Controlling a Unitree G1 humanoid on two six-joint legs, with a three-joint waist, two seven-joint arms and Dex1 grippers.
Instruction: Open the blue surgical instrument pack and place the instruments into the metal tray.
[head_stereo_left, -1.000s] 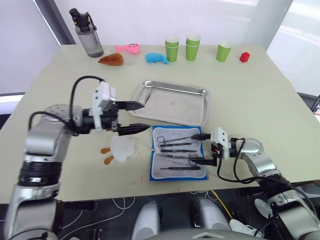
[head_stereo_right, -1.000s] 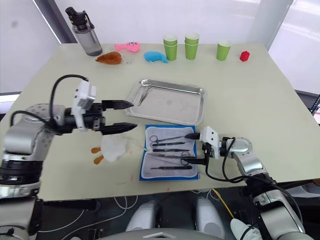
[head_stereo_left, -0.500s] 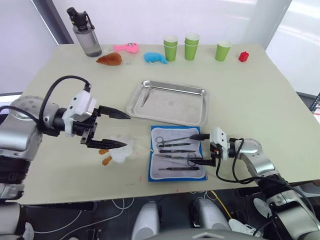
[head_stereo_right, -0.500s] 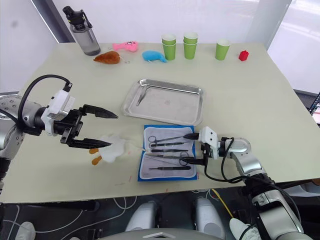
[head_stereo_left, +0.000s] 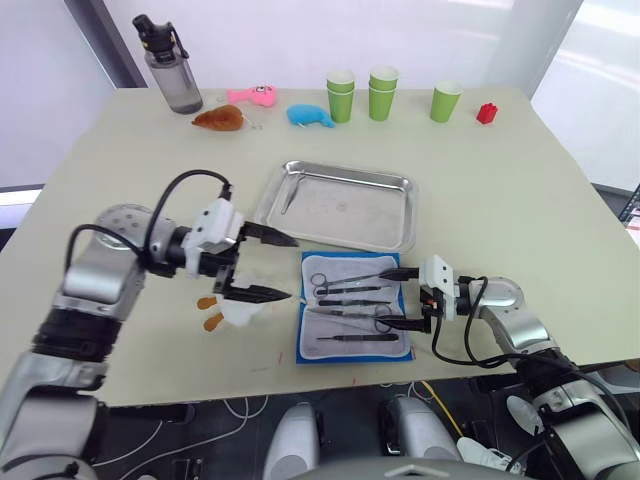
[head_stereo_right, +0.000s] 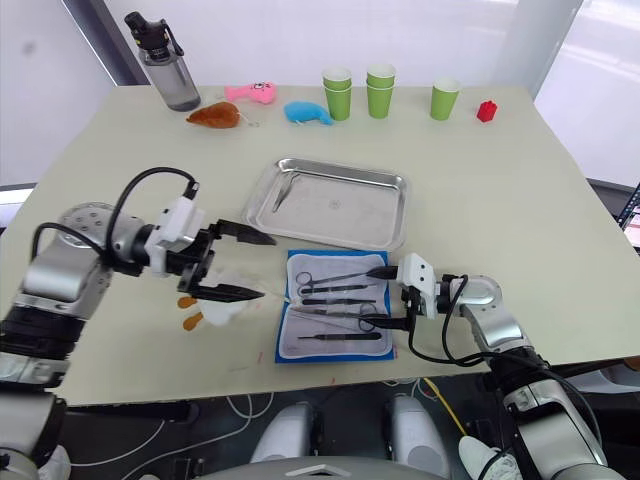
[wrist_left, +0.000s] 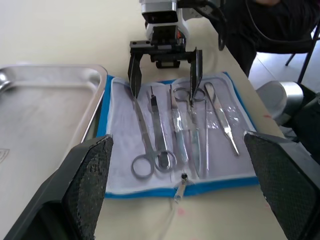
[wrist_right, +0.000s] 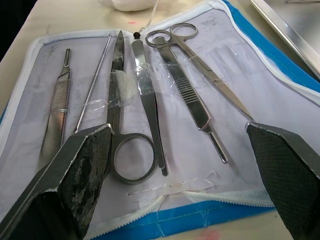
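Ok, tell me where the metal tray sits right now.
In the left eye view the metal tray sits mid-table, just beyond the opened blue pack, with the left gripper at its near-left corner.

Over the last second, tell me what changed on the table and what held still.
The left claw, open, swung out to the robot's left away from the metal tray, then came back toward the blue surgical instrument pack, and hovers by its left edge. One instrument shows in the tray, as it did a second ago. The right claw, open at the pack's right edge, and the other instruments stayed put.

Open pack (head_stereo_left: 355, 320) before tray (head_stereo_left: 340, 205)
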